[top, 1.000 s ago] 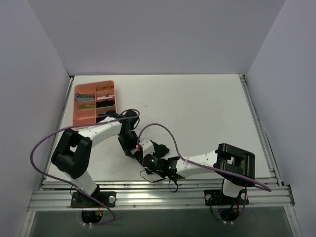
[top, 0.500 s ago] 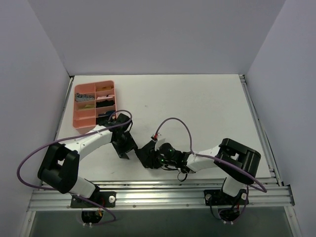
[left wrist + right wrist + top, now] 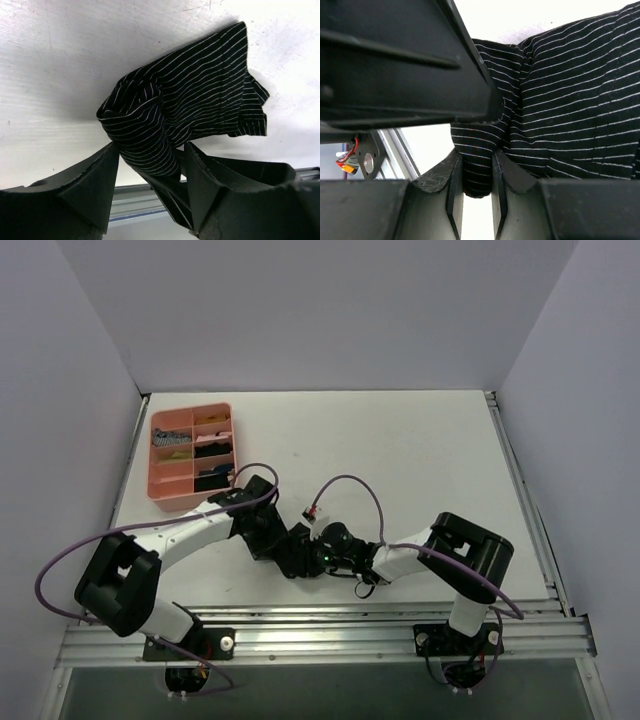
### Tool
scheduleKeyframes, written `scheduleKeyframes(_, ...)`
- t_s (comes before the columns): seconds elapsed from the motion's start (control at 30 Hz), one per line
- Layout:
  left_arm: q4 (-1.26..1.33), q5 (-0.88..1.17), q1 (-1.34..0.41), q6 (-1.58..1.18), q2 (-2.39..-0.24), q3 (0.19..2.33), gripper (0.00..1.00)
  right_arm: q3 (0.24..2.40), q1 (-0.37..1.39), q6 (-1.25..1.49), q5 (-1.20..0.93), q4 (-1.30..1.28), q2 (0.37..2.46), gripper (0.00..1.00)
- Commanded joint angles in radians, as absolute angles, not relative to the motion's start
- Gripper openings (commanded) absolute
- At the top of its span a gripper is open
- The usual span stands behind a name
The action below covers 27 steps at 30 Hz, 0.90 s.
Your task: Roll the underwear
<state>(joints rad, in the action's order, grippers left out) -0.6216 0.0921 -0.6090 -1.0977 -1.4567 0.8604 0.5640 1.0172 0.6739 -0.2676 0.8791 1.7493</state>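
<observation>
1. White worktop (image 3: 400, 450) fills the floor of a pale-walled booth, with a pink divided tray (image 3: 175, 502) at its far left corner, in the same place as a second ago.
2. Both arms reach to the near middle of the worktop, where their dark ends crowd together over the underwear (image 3: 185, 105). From above it is almost wholly hidden beneath them.
3. Seen from the left wrist, the underwear is black with thin white stripes. It lies bunched on the worktop, one end folded into a thick roll.
4. The left hand (image 3: 150, 160) is spread, its two fingers (image 3: 100, 175) standing on either side of that rolled end.
5. The right hand (image 3: 476, 175) is pressed onto a fold of the striped fabric, pinching it between its fingertips.
6. Compared with a second ago, the left arm is drawn back more, its elbow still bent and farther out to the near left.
7. Since half a second ago the left hand has moved rightward and now meets the right hand; then a gap showed between them.
</observation>
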Motion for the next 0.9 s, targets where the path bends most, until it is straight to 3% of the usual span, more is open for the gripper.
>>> scheduleKeyframes(0.0, -0.555, 0.077, -0.629, -1.112, -1.489, 0.850, 0.61, 0.514, 1.009, 0.658, -0.273, 0.643, 1.839, 0.00)
scheduleKeyframes(0.1, -0.555, 0.074, -0.650, -1.109, -1.534, 0.847, 0.57, 0.509, 1.000, 0.666, -0.278, 0.652, 1.841, 0.00)
scheduleKeyframes(0.2, -0.561, 0.066, -0.663, -1.112, -1.555, 0.841, 0.44, 0.509, 0.994, 0.669, -0.282, 0.644, 1.833, 0.01)
scheduleKeyframes(0.23, -0.566, 0.071, -0.663, -1.111, -1.569, 0.841, 0.35, 0.511, 0.994, 0.667, -0.281, 0.632, 1.827, 0.03)
scheduleKeyframes(0.37, -0.636, 0.074, -0.664, -1.066, -1.632, 0.897, 0.20, 0.572, 0.999, 0.623, -0.174, 0.447, 1.743, 0.27)
scheduleKeyframes(0.5, -0.704, 0.067, -0.675, -1.028, -1.681, 0.969, 0.13, 0.659, 1.011, 0.563, -0.040, 0.197, 1.584, 0.41)
scheduleKeyframes(0.87, -0.799, 0.092, -0.707, -1.008, -1.802, 1.078, 0.12, 0.847, 1.190, 0.436, 0.244, -0.032, 1.436, 0.54)
